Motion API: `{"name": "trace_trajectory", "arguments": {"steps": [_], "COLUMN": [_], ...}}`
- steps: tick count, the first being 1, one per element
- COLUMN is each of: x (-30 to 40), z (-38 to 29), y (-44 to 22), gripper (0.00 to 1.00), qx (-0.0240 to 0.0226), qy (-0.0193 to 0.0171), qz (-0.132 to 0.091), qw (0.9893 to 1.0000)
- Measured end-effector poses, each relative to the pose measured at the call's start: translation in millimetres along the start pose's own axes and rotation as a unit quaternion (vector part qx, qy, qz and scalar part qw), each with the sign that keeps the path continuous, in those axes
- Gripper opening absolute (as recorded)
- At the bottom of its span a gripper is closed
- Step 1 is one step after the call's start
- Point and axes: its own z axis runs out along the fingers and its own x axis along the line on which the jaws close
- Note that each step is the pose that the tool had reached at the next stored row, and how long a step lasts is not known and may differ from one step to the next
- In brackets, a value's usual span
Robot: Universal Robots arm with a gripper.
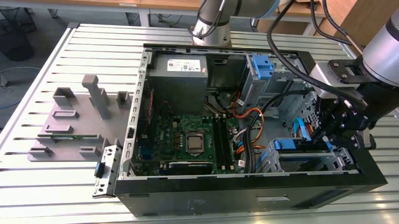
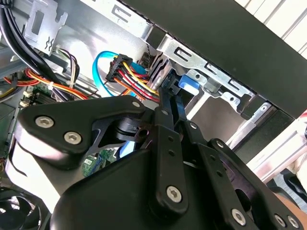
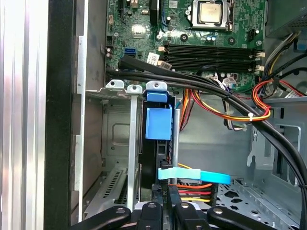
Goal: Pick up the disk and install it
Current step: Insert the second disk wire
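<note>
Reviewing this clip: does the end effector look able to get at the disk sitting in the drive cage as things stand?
Probably yes. The end effector is already down inside the case at the drive cage, right at the disk standing on edge in its slot. The cable bundle runs to one side, not across the way.

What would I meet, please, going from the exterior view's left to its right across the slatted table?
Grey plastic fixture block with upright posts → hinged metal side bracket of the black computer case → green motherboard → orange and black cable bundle → blue-railed drive bay → black gripper.
</note>
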Motion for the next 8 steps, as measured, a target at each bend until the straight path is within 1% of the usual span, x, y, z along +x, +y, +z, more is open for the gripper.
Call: {"name": "trace_trajectory", "arguments": {"steps": [4,8], "x": [0.0,0.1], "z": [1.7,2.6], "y": [1.0,1.1], "gripper": [0.17,0.17], "qx": [0.0,0.0], "qy": [0.0005,0.0001], "qz": [0.0,0.0], "qw": [1.0,1.0]}}
